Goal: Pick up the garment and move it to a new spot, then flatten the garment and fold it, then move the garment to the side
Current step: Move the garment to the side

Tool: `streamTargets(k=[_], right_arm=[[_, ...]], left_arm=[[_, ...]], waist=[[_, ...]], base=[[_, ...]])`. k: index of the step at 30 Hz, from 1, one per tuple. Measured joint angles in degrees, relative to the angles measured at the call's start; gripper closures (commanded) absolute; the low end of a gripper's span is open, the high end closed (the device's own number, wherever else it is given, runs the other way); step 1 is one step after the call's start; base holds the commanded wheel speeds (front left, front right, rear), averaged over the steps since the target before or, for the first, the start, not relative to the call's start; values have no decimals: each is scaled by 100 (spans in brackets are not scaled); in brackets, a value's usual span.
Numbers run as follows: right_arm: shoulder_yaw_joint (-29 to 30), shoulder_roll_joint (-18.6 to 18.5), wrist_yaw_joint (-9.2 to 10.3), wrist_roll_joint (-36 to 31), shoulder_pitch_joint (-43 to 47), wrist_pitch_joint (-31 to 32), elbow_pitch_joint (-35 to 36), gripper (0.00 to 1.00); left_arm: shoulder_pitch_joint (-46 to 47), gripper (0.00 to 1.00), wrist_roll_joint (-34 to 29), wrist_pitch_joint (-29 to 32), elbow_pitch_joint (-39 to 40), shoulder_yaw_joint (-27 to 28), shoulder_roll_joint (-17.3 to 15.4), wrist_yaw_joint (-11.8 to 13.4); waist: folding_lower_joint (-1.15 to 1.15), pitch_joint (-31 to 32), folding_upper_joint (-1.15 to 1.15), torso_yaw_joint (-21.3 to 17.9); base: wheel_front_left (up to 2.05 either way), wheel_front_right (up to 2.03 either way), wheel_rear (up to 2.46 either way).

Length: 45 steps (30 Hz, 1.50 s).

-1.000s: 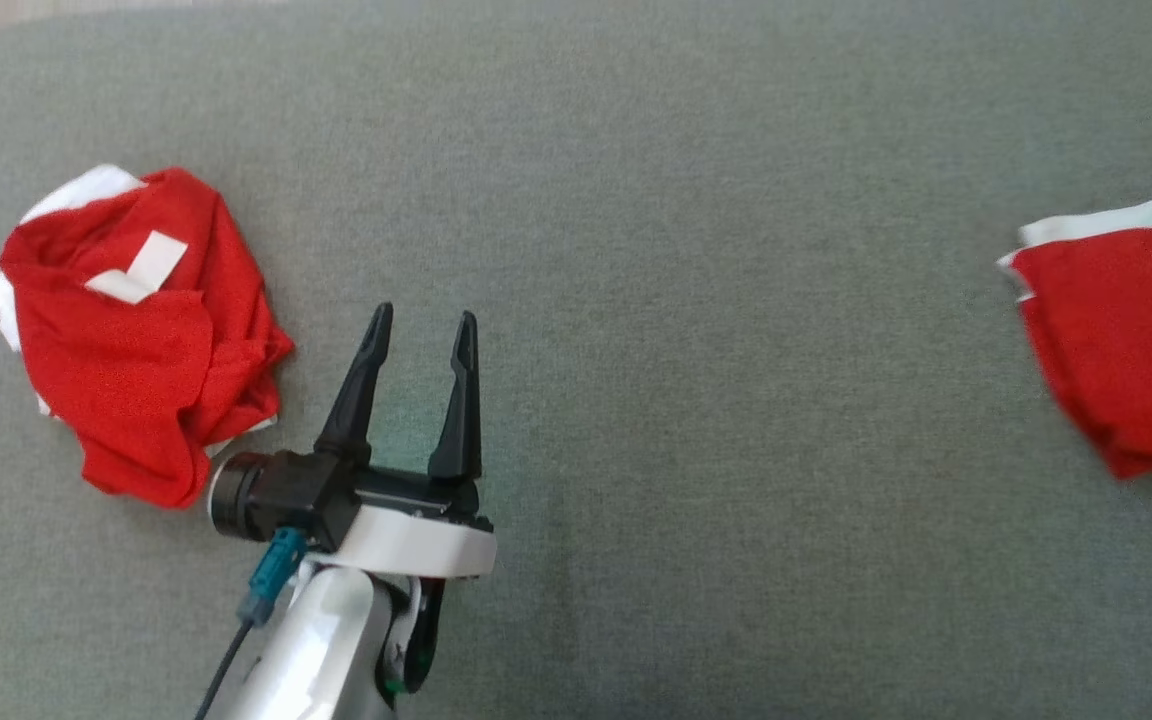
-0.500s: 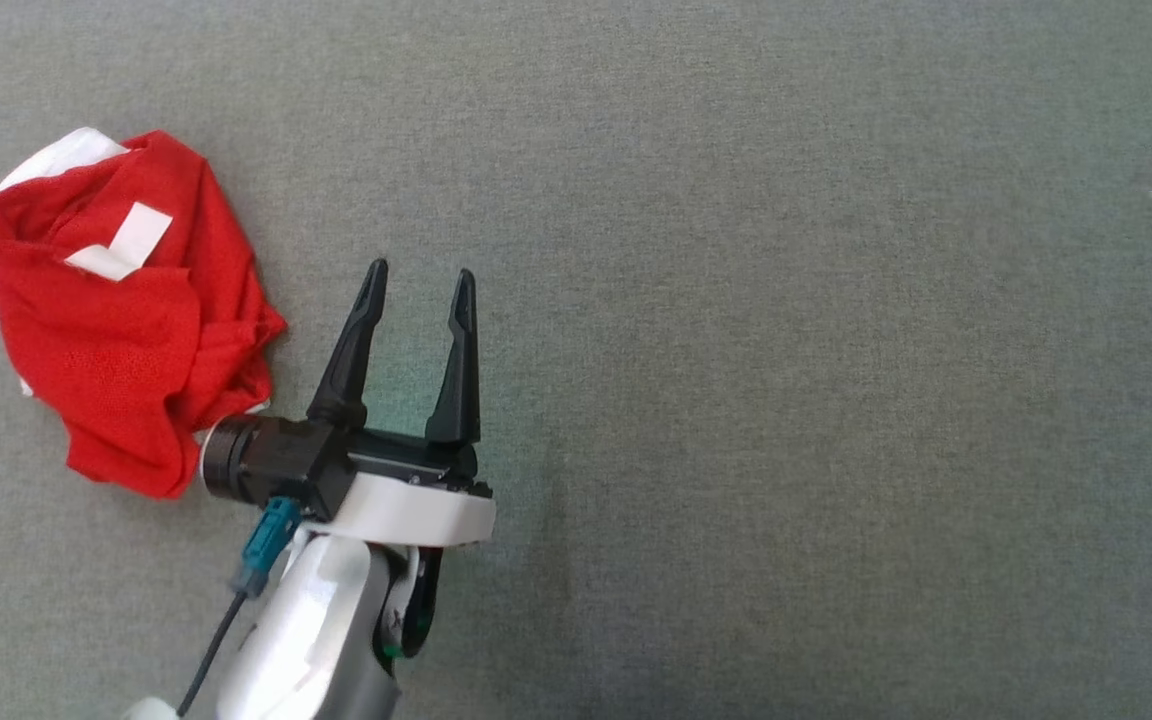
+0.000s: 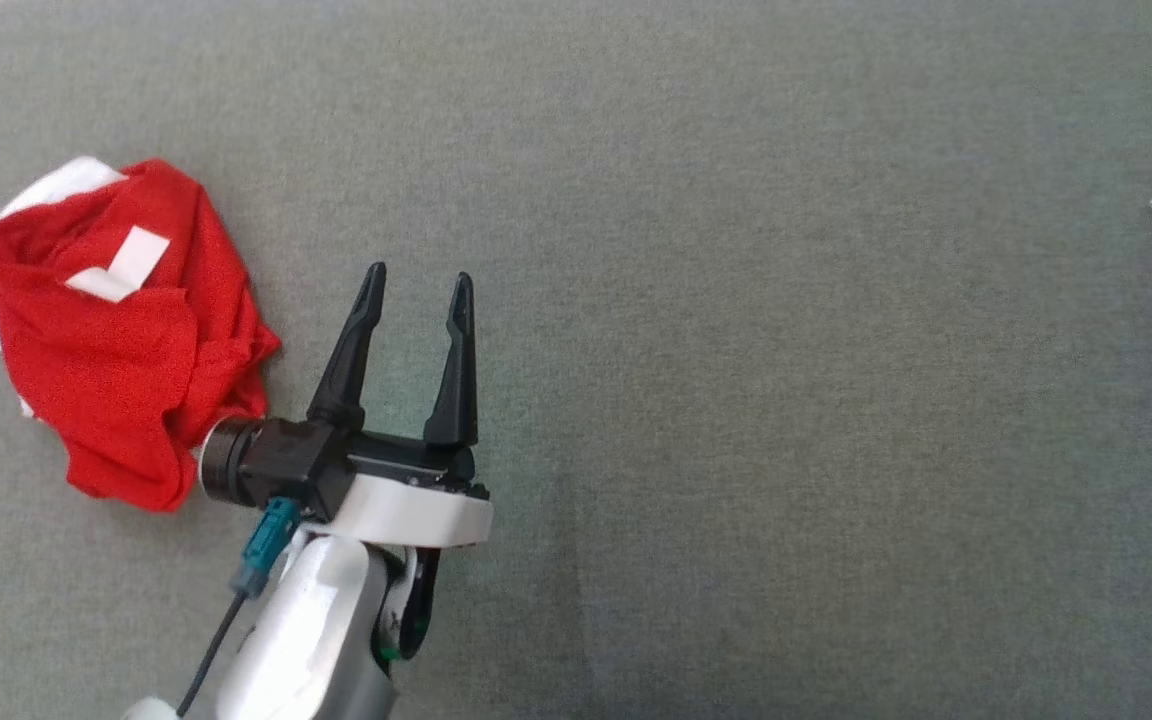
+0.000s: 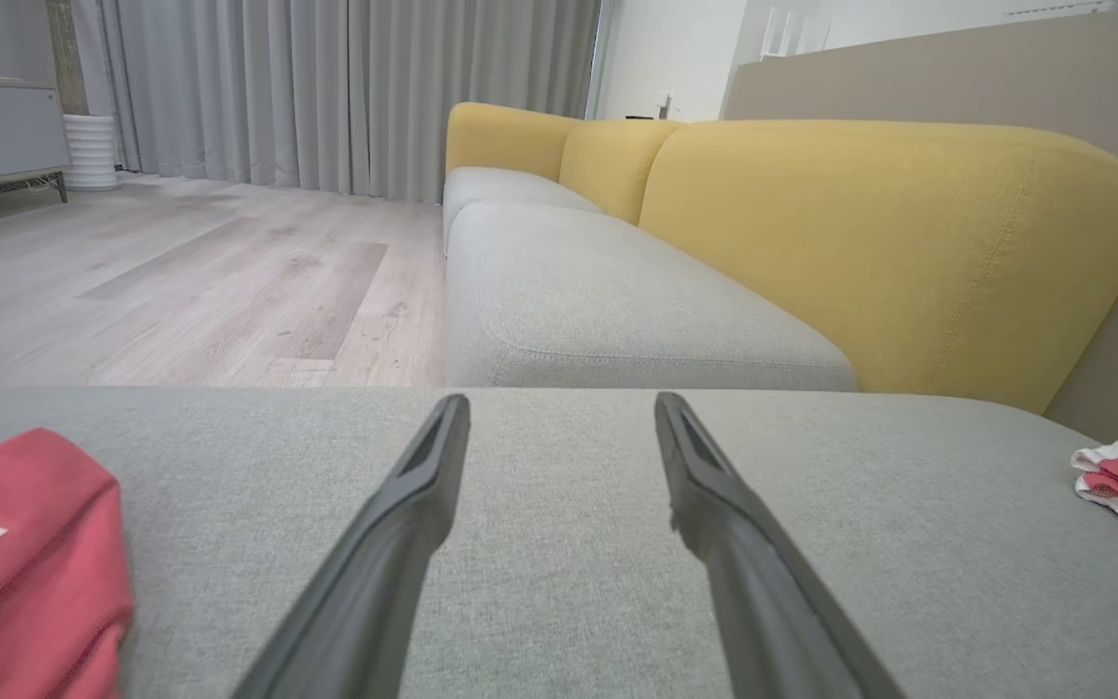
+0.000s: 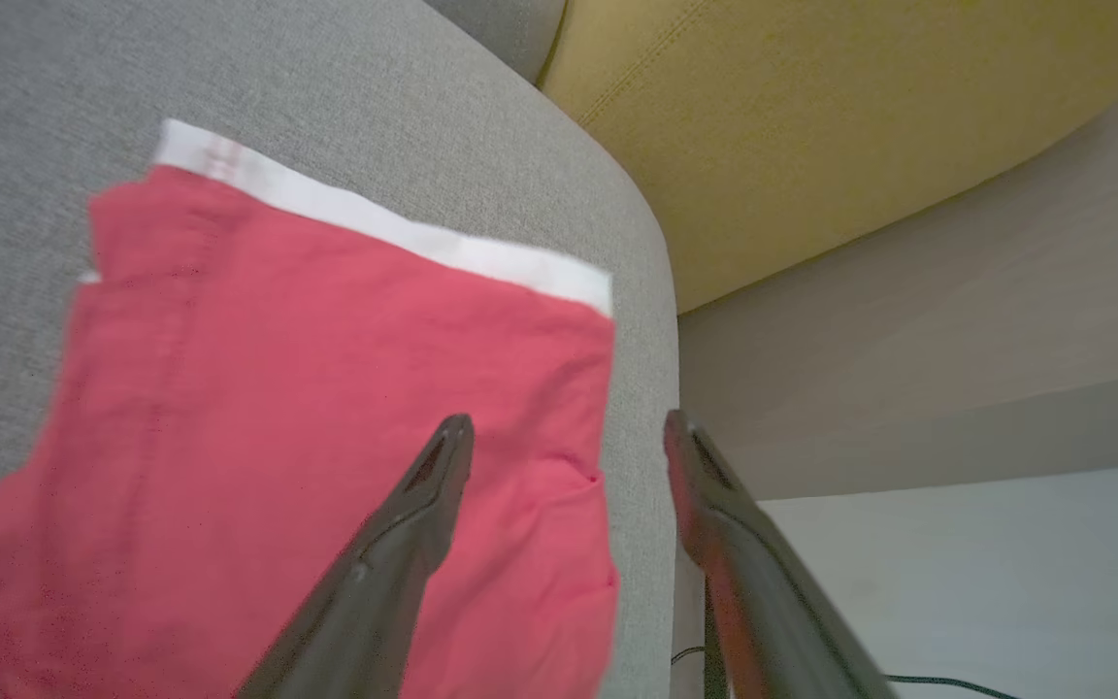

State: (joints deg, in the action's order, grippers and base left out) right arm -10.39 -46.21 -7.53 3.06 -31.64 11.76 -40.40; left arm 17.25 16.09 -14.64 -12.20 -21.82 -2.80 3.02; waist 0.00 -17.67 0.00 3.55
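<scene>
Right gripper (image 5: pixel 567 420) spread above the folded garment (image 5: pixel 307 388).
It grips nothing: one finger hangs over the cloth, the other beyond the cushion (image 5: pixel 326 87) edge.

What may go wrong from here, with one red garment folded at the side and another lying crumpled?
The folded garment lies right beside the cushion edge; a nudge from the open right hand above it might push it off. The wrist of the open left hand appears to touch the crumpled garment, so moving that arm may drag the cloth.
</scene>
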Motion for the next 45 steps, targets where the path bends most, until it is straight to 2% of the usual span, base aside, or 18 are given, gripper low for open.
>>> streamTargets(k=[8,12,17,20,25,28,29,36,45], right_arm=[[730,648,0,-164,370,102,728,0],[1135,1484,0,-42,436,-45,1361,0],[1217,2357,0,-51,655,-505,2204,0],[1437,2978,0,263,825,-744,2535,0],[1374,3631,0,537,1240,-1212,3073,0],[1254,3946,0,508,1584,-1562,3227,0],[1101,4083,0,386,1898,-1837,3226,0],[1117,4311,0,400,2982,-2415,2976,0],[813,4353,0,558,3405,-2597,2965,0]], left_arm=[[-176,0,12,0,-5,171,2,-1],[-448,0,12,0,-3,377,1,-2],[-720,0,12,0,24,554,1,-4],[-873,0,14,0,67,625,2,-2],[-1140,0,14,0,85,708,1,-7],[-1315,0,24,1,92,710,0,-14],[-1417,0,75,1,96,708,0,-90],[-1686,0,7,1,122,765,-4,-152],[-1979,0,7,1,179,975,-10,-143]], waist=[[-1,518,0,-134],[-1,846,0,-235],[-2,1253,0,-360],[-2,1466,0,-414],[-2,1726,0,-448],[-1,1820,0,-441],[-1,1875,0,-416],[-1,1994,0,-330],[0,2066,0,-417]], base=[[0,0,0],[0,0,0],[0,0,0],[0,0,0],[0,0,0],[0,0,0],[0,0,0],[0,0,0],[0,0,0]])
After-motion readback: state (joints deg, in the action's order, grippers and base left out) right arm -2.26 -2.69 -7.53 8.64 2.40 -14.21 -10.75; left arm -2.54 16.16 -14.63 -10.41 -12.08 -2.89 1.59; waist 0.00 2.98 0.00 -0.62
